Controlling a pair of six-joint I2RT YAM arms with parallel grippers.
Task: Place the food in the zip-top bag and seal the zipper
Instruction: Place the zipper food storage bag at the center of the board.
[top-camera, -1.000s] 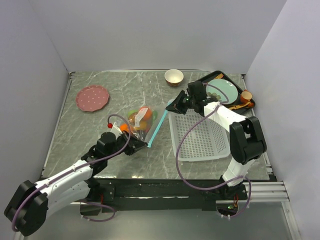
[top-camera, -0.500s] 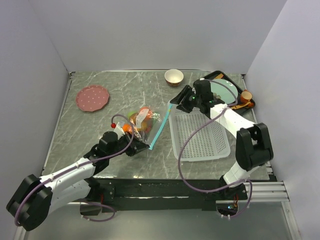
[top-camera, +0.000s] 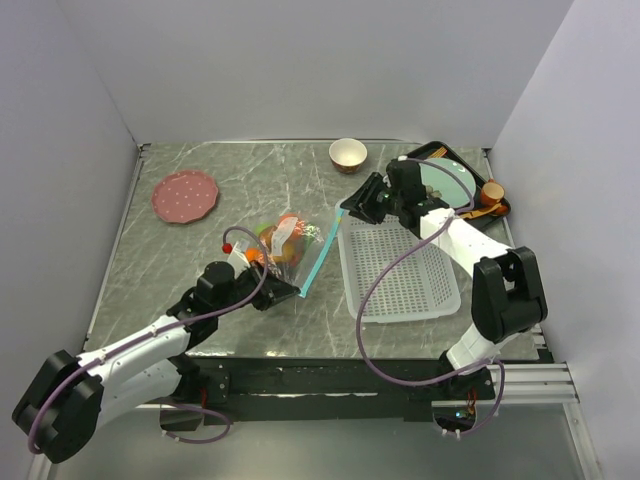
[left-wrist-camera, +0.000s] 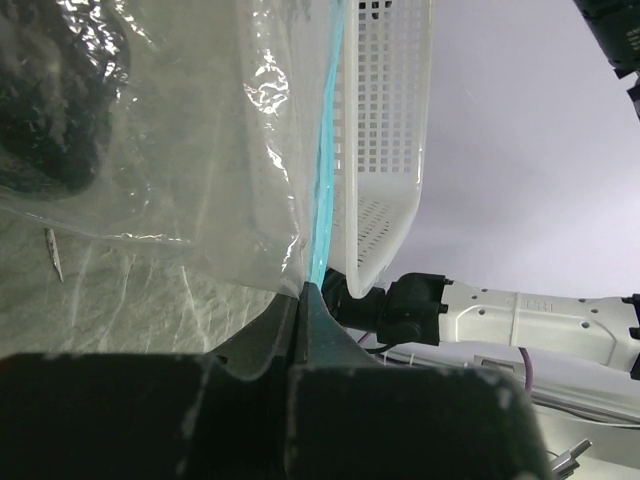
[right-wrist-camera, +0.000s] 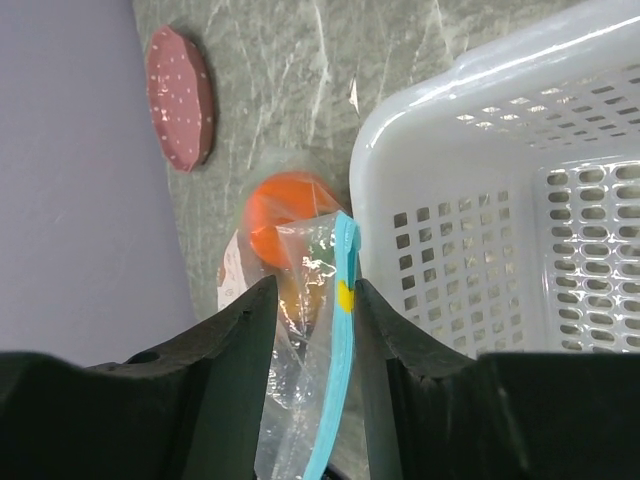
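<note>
The clear zip-top bag lies left of the basket with the food inside it: an orange, green and yellow pieces and a dark piece. Its teal zipper runs from the near end to the far end. My left gripper is shut on the near end of the zipper. My right gripper is at the far end. In the right wrist view its jaws are open and the zipper stands between them, close against the right finger.
The white perforated basket lies right beside the zipper. A tan bowl stands behind it. A pink plate is at the back left. A black tray with a teal plate and an orange cup is at the back right.
My right arm's wrist has shifted back and to the right while its gripper stays at the zipper's far end. My left gripper has hardly moved, still holding the near end.
</note>
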